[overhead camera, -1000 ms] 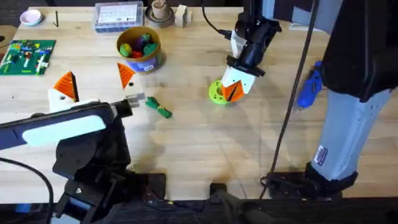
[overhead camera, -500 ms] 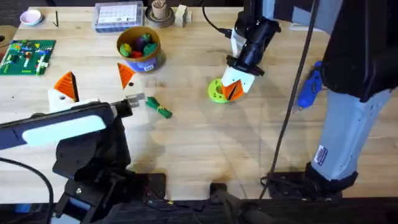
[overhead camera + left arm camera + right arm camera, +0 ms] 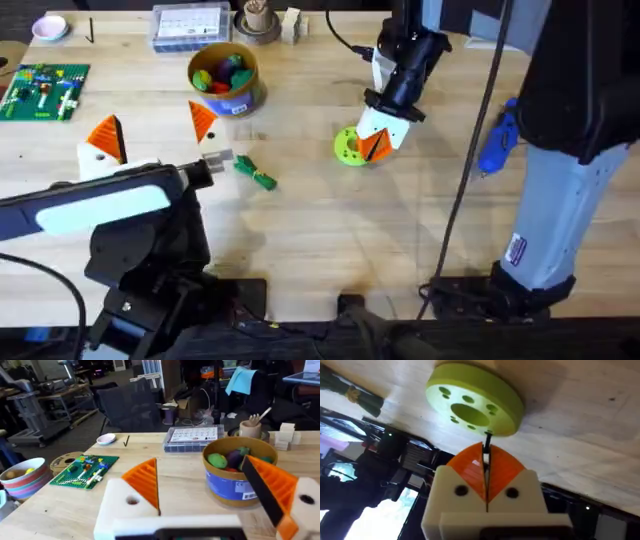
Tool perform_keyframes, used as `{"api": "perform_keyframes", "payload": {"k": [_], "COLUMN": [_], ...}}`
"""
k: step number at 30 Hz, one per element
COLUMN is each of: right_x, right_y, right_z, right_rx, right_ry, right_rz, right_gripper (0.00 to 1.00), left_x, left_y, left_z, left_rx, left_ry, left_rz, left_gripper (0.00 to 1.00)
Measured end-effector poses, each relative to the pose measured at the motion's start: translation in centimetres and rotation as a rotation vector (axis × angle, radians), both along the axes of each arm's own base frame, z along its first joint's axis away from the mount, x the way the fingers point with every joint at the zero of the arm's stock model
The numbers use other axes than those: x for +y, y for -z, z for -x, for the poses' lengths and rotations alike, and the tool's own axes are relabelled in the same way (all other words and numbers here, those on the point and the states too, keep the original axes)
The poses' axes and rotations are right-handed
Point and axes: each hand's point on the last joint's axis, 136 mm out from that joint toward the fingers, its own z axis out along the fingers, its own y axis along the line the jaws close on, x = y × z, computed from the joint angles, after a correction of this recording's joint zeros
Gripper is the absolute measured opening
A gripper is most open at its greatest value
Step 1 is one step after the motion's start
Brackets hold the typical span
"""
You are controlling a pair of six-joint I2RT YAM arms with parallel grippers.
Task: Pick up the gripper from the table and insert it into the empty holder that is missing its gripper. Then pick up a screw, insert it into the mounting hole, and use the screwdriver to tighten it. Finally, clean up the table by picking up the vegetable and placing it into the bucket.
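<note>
Right end effector (image 3: 377,147) at centre frame, clenched on a thin dark pin (image 3: 487,446) beside the lime disc (image 3: 349,147). Mid-task, apparently: vegetable (image 3: 256,175) on the worktop (image 3: 330,230), below the bucket (image 3: 225,75); screwdriver (image 3: 497,145) unused at right.

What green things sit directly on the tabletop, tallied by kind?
Round disc with holes: 1
Toy vegetable: 1
Building-brick board: 1
Total: 3
</note>
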Motion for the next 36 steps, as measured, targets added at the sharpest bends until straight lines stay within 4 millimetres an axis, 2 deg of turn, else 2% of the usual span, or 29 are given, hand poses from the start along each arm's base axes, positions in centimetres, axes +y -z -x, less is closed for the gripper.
{"api": "perform_keyframes", "payload": {"k": [7,22,30,36], "right_x": [0.0,-0.7,-1.1,-1.1], "right_y": [0.0,0.0,0.0,-0.1], "right_z": [0.0,0.1,-0.1,0.0], "right_rx": [0.004,0.015,0.018,0.021], "right_ry": [0.008,0.016,0.025,0.023], "right_rz": [0.006,0.025,0.031,0.033], "right_gripper": [0.006,0.089,0.206,0.258], "left_x": [0.0,0.0,0.0,0.0], "left_y": [0.0,0.0,0.0,0.0], "left_z": [0.0,0.0,0.0,0.0], "left_rx": [0.0,0.0,0.0,0.0], "left_ry": [0.0,0.0,0.0,0.0], "left_rz": [0.0,0.0,0.0,0.0], "left_gripper": [0.993,0.993,0.993,0.993]}}
